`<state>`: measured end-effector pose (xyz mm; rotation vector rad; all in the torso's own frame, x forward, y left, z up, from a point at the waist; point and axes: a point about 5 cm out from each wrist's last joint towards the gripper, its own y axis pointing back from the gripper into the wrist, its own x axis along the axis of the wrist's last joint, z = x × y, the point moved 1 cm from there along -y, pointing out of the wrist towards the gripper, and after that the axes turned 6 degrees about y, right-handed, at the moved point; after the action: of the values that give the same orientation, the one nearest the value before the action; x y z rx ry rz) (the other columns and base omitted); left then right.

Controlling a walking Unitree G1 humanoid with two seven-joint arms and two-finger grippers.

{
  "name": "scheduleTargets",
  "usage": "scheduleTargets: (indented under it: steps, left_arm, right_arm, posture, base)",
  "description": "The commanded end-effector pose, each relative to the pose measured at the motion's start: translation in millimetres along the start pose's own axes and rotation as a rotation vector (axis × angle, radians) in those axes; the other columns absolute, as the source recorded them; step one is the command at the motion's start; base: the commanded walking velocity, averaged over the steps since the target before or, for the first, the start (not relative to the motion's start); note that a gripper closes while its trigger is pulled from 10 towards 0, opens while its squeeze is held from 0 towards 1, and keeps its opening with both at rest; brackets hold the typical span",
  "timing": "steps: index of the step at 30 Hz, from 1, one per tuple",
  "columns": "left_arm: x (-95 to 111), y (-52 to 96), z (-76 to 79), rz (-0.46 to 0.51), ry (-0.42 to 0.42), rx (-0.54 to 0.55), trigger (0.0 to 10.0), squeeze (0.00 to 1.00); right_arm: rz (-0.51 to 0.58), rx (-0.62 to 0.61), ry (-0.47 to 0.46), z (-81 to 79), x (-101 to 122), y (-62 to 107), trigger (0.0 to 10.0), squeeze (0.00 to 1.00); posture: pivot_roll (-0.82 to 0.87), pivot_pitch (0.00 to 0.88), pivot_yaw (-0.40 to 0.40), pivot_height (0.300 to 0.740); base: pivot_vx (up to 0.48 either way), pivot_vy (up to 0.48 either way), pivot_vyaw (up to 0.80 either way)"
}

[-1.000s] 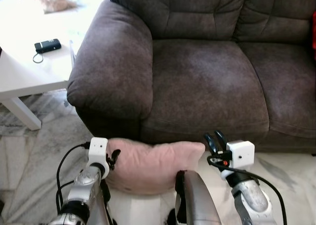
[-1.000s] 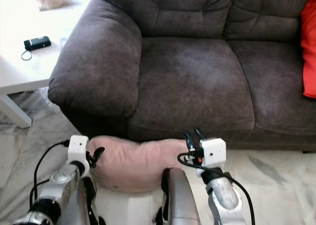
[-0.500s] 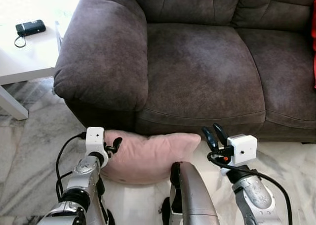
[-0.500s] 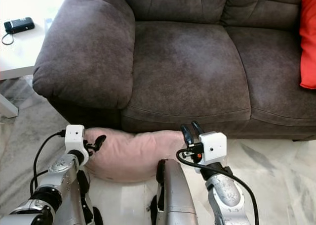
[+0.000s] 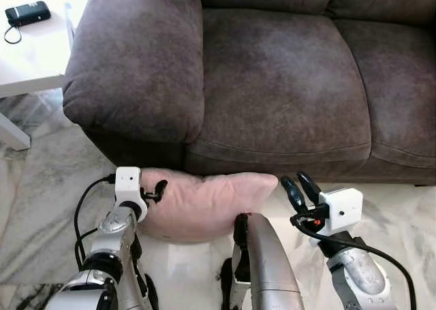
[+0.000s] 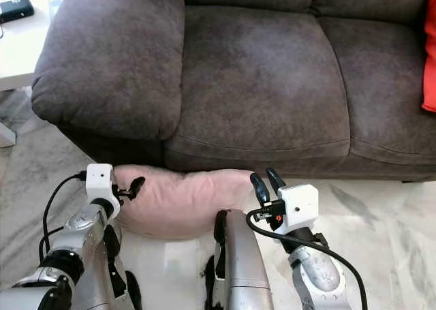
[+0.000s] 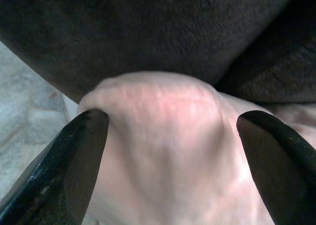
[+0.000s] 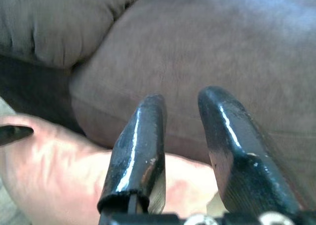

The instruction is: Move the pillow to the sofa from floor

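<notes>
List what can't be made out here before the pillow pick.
- Pillow: its near lower edge is hidden by the robot's torso in the eye views; its underside is unseen.
- Left gripper: at the pillow's left end, whether the fingers press it is unclear.
- Red cushion: cut off by the right edge.
- Black device on the white table: too small to identify.

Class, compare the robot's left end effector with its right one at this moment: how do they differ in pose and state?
The left end effector is at the pink pillow's left end, fingers spread wide around it; the right end effector sits off the pillow's right end, holding nothing. The left one's fingers are far apart; the right one's stand much closer together. Both have black fingers and hang low before the brown sofa.
</notes>
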<state>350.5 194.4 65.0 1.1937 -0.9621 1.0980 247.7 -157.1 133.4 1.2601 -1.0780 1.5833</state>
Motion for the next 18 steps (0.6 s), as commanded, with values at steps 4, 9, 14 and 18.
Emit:
scheduleTargets:
  steps: [4, 9, 14, 18]
  left_arm:
    - [-3.7, 1.4, -2.3, -0.004, 0.000, 0.023, 10.0, 0.00]
    - [-3.9, 1.2, -3.3, -0.007, 0.003, 0.028, 10.0, 0.00]
    - [-3.8, -0.2, -3.9, -0.015, 0.009, 0.036, 10.0, 0.00]
    - [-2.2, -2.5, -1.7, -0.019, 0.021, 0.032, 10.0, 0.00]
  right_arm:
    - [0.077, -0.028, -0.018, 5.6, 23.8, -7.9, 10.0, 0.00]
    - [0.099, -0.018, -0.015, 5.5, 32.3, -11.4, 10.0, 0.00]
    - [0.093, -0.024, -0.014, 8.3, 37.5, -6.1, 10.0, 0.00]
    - [0.085, -0.024, -0.009, 10.1, 40.7, -0.2, 10.0, 0.00]
  posture:
    - [-0.12, 0.395, -0.171, 0.517]
    - [-0.12, 0.410, -0.174, 0.517]
    - [-0.15, 0.427, -0.179, 0.517]
    - [-0.17, 0.436, -0.189, 0.517]
  base:
    - [0.000, 0.000, 0.00]
    - [0.000, 0.000, 0.00]
    - [0.000, 0.000, 0.00]
    - [0.000, 0.000, 0.00]
